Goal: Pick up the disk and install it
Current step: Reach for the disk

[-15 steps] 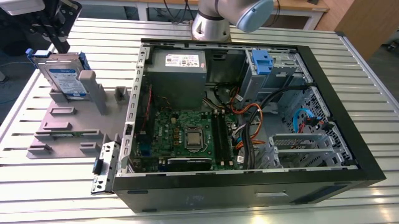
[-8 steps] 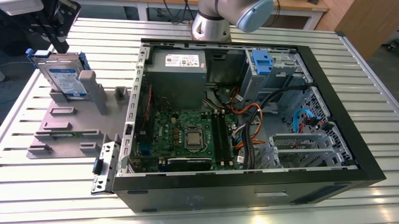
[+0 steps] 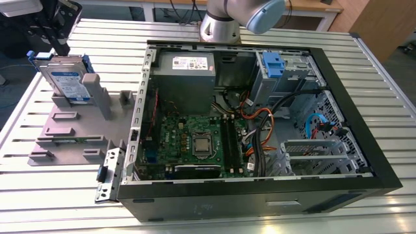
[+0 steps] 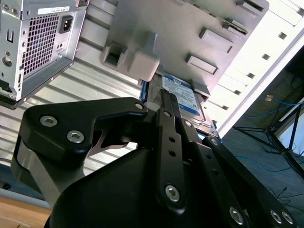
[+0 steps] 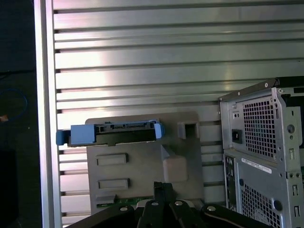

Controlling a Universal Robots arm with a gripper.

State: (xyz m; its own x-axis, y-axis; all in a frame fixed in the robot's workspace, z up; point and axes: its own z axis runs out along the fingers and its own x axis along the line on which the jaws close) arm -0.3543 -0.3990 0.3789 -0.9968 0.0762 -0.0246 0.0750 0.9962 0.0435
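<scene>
Worktop [image 3: 117, 34]: slatted aluminium, with wooden furniture behind it in the exterior view.

Case [image 3: 227, 204]: open computer tower lying on its side, centre to right of the exterior view. Its motherboard [image 3: 195, 141], power supply [image 3: 185, 63] and loose cables are exposed. A drive bay with a blue clip [image 3: 273, 62] sits at its upper right.

Fixture [image 3: 71, 131]: grey plate with raised blocks, just beside the case on the exterior view's left.

Disk [image 3: 68, 80]: stands on edge in a slot of the fixture, upper left of the exterior view, label facing outward and blue rails on its edges. The second wrist view shows the labelled face [image 4: 185, 99]. The first wrist view shows its narrow edge [image 5: 111, 134].

End effector [image 3: 62, 46]: black, at the upper left of the exterior view, directly over the disk. In both wrist views the fingertips [image 5: 164, 187] appear together and clamp nothing. In the second wrist view the tips [image 4: 166, 97] overlap the disk's edge, and I cannot tell whether they touch it.

Status: judged early. The disk is in the fixture, not gripped and not lifted. Both the pick-up and the installation in the case are outstanding.
</scene>
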